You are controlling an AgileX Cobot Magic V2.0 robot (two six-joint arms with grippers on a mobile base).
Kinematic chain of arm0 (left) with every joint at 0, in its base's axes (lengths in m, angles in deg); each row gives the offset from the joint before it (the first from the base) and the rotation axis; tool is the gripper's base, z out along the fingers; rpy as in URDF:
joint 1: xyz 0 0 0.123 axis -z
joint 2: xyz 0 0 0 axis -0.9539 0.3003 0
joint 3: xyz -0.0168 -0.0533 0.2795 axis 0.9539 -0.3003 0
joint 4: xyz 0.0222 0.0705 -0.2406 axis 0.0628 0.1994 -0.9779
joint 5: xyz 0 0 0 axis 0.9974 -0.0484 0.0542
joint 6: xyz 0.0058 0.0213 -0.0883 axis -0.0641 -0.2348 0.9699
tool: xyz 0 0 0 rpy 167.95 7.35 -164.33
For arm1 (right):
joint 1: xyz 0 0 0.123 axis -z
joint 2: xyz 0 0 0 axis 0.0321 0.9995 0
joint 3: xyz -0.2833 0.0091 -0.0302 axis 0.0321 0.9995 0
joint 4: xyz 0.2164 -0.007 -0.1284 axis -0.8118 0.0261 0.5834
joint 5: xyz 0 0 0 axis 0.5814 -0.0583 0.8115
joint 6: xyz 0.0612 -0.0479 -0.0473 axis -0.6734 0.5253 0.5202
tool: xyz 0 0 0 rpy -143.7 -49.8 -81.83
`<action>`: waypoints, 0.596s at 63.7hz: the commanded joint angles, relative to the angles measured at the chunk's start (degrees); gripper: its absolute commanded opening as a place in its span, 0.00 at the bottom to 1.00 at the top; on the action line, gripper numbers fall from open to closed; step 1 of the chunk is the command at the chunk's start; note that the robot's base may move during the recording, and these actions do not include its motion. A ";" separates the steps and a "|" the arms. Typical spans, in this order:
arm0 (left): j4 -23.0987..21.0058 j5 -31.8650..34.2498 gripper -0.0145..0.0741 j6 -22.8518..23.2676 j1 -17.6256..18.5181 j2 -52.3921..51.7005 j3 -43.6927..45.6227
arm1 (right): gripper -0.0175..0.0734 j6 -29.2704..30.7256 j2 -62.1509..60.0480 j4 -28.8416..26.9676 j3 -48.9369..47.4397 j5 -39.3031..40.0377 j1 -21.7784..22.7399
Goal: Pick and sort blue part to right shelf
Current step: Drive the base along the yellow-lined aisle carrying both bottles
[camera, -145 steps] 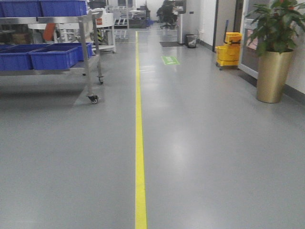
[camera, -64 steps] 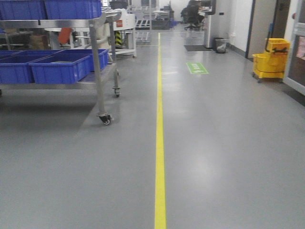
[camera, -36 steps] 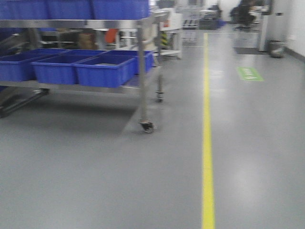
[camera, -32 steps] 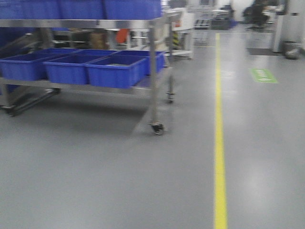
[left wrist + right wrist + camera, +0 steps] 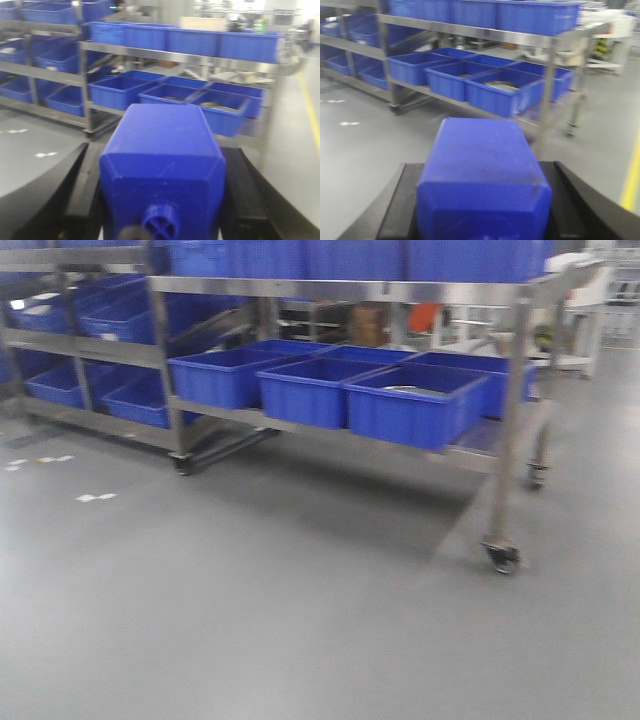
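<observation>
Blue hard-plastic part [image 5: 162, 170] sits clamped in my left gripper [image 5: 162, 150]; a second blue part [image 5: 482, 175] fills my right gripper [image 5: 480, 167]. Both look rigid, light and slick-sided, best pinched on their flat flanks. Steel wheeled shelf [image 5: 350, 288] of blue plastic bins [image 5: 415, 405] stands ahead.

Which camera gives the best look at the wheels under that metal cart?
The front view: the near wheel shows whole, with a second wheel behind it. The right wrist view shows just two small, blurred wheels beyond the blue part. The left wrist view shows a small wheel under the shelf's left post.
</observation>
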 commanded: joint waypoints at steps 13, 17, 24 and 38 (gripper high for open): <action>-0.35 5.13 0.60 0.00 0.27 0.58 1.61 | 0.63 0.34 0.43 0.48 -1.78 5.13 0.12; -0.35 5.13 0.60 0.00 0.27 0.58 1.61 | 0.63 0.34 0.43 0.48 -1.78 5.13 0.12; -0.35 5.13 0.60 0.00 0.27 0.58 1.61 | 0.63 0.34 0.43 0.48 -1.78 5.13 0.12; -0.35 5.13 0.60 0.00 0.27 0.58 1.61 | 0.63 0.34 0.43 0.48 -1.78 5.13 0.12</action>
